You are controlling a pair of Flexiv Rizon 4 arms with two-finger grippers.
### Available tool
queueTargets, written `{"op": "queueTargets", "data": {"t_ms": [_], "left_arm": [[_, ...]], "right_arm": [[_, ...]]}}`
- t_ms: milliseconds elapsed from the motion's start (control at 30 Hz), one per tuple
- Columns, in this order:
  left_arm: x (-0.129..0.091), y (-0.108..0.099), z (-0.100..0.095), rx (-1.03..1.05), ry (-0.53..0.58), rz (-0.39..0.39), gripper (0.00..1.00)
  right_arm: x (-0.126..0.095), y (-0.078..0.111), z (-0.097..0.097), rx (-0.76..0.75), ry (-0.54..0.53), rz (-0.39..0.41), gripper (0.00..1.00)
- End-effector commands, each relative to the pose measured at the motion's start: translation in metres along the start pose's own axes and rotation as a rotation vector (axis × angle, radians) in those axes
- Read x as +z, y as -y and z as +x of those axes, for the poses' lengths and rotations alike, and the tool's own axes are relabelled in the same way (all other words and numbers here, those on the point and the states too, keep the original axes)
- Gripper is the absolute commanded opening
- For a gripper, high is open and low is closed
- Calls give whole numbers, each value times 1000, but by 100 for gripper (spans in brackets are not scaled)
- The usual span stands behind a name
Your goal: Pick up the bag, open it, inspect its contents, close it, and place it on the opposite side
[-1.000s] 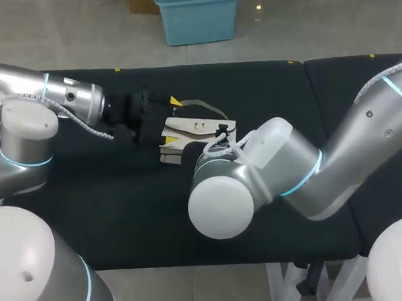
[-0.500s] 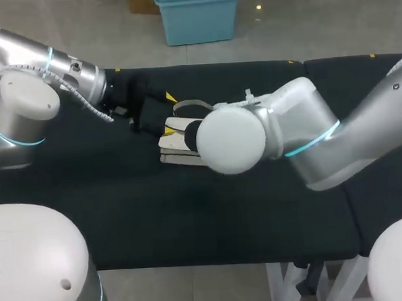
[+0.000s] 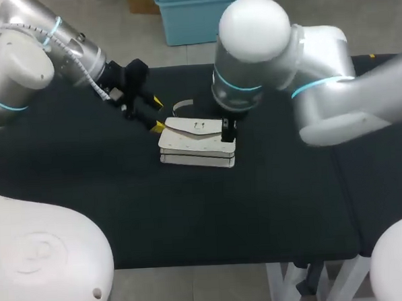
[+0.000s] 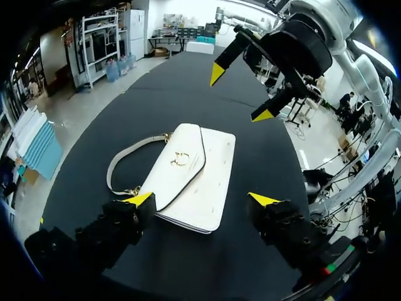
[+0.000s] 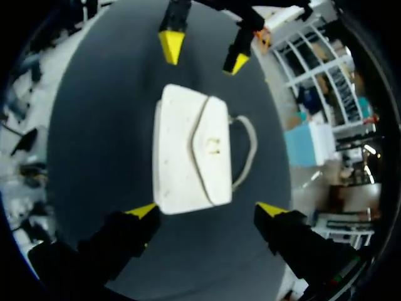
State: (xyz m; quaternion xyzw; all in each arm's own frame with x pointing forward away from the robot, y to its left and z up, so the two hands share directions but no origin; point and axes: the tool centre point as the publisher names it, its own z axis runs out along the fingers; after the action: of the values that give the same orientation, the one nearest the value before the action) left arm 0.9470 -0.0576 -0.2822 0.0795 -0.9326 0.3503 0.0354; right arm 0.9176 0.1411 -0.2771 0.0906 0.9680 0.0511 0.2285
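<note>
Bag: a white flap handbag with a rounded front flap (image 3: 197,142) lies flat on the black padded table (image 3: 89,197), about mid-table; its flap is shut down over the front; the two grippers face it from opposite ends
Clasp: a small gold metal fitting (image 4: 180,159) sits in the middle of the flap
Strap: a pale curved shoulder strap (image 4: 116,169) loops out on the table beside the bag's long edge
Left gripper (image 3: 157,114): fingers spread wide, with nothing in them; one yellow tip is just beside the bag's corner, though whether it touches I cannot tell
Right gripper (image 5: 205,209): fingers likewise wide apart and holding nothing; it hangs over the bag's other end, pointing downward; the bag lies ahead of it, apart from both tips
</note>
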Motion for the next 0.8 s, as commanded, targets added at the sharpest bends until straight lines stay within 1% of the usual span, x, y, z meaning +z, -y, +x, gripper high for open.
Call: {"op": "queueTargets", "data": {"t_ms": [33, 567, 600, 633, 667, 700, 767, 800], "left_arm": [[-10, -7, -4, -10, 87, -2, 100], [-10, -7, -4, -10, 87, -2, 100], [-3, 1, -6, -69, 82, 1, 100], [2, 7, -7, -128, 86, 10, 100], [6, 12, -7, -198, 74, 16, 100], [7, 18, -6, -299, 69, 28, 100], [8, 26, -5, -504, 82, 39, 100], [7, 29, -7, -623, 64, 35, 100]], "right_arm": [[-9, 19, -7, 97, -129, -103, 100], [-9, 19, -7, 97, -129, -103, 100], [-9, 19, -7, 97, -129, -103, 100], [-10, 14, -12, 153, -136, -105, 100], [-11, 11, -17, 227, -134, -89, 100], [-13, 9, -20, 287, -152, -94, 100], [-19, 10, -25, 416, -231, -131, 100], [-21, 12, -27, 483, -267, -137, 100]]}}
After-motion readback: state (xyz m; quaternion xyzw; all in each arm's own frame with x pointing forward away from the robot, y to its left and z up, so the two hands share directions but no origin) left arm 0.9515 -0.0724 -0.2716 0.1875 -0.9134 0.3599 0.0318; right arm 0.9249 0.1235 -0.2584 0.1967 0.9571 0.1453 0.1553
